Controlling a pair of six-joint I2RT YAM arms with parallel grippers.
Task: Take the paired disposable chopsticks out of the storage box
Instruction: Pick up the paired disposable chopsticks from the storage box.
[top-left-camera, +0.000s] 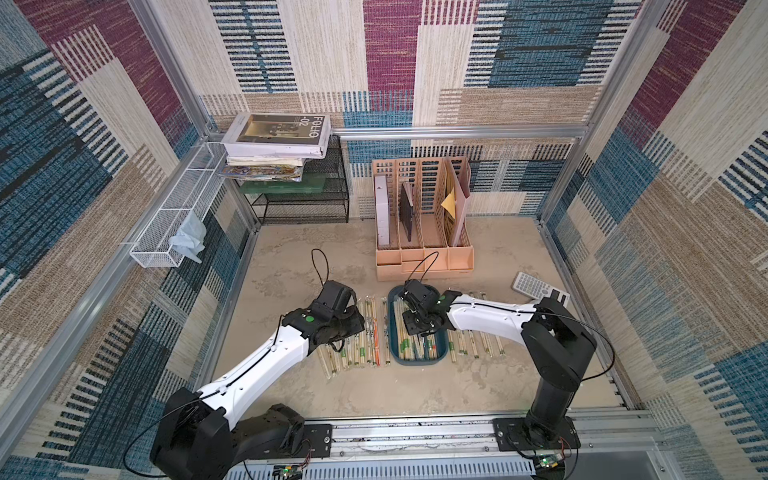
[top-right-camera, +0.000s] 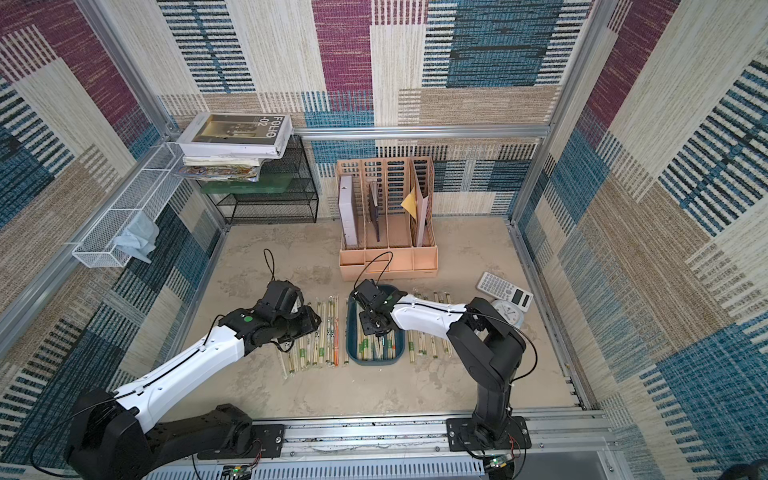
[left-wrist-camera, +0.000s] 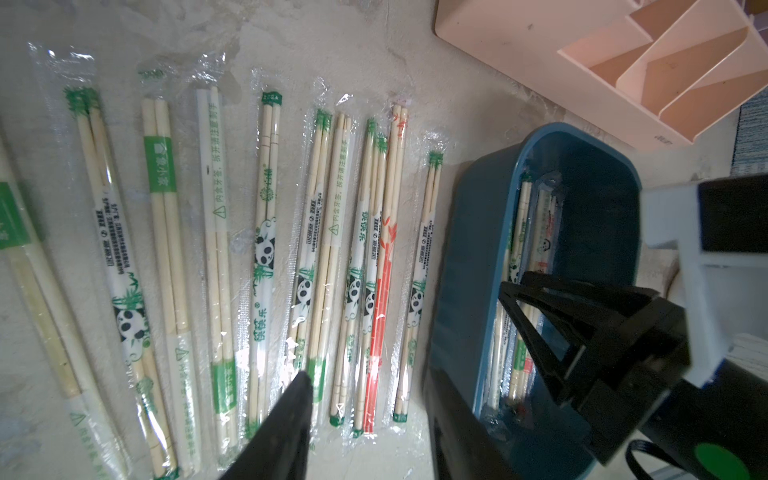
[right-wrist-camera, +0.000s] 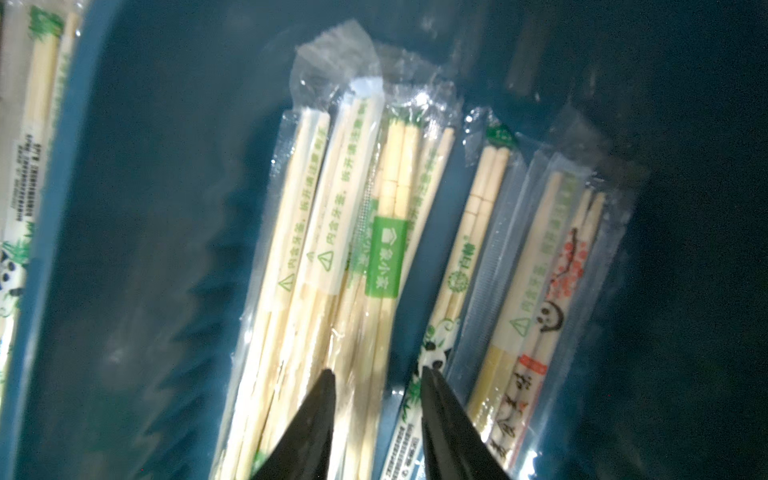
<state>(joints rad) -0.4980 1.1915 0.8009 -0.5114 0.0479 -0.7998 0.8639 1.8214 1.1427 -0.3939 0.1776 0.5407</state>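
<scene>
the sandy table (top-left-camera: 374, 395) fills the floor of the cell. the left arm (top-left-camera: 257, 365) and right arm (top-left-camera: 486, 318) reach in from the near rail. at the back stand a black mesh rack (top-left-camera: 307, 208) with books (top-left-camera: 276, 135) stacked on top and, beside it, a peach file organizer (top-left-camera: 424, 253). the teal storage box (top-left-camera: 417, 362) lies on the table just in front of the organizer, between the two arms. a calculator (top-left-camera: 536, 286) lies beyond the right arm.

the right gripper (right-wrist-camera: 378, 376) is down inside the box. its fingers (right-wrist-camera: 316, 424) are spread with a gap between the tips, straddling a wrapped pair on the pile. i cannot tell whether the tips touch the wrappers. the left gripper (top-left-camera: 351, 326) hovers over the table beside the box, its fingers (left-wrist-camera: 291, 419) spread apart and holding nothing.

the paired disposable chopsticks (left-wrist-camera: 266, 249) lie in three groups. one row lies side by side on the table at the box's left. another row (top-left-camera: 473, 345) lies at its right, partly under the right arm. a loose pile (right-wrist-camera: 386, 257) lies inside the box.
</scene>
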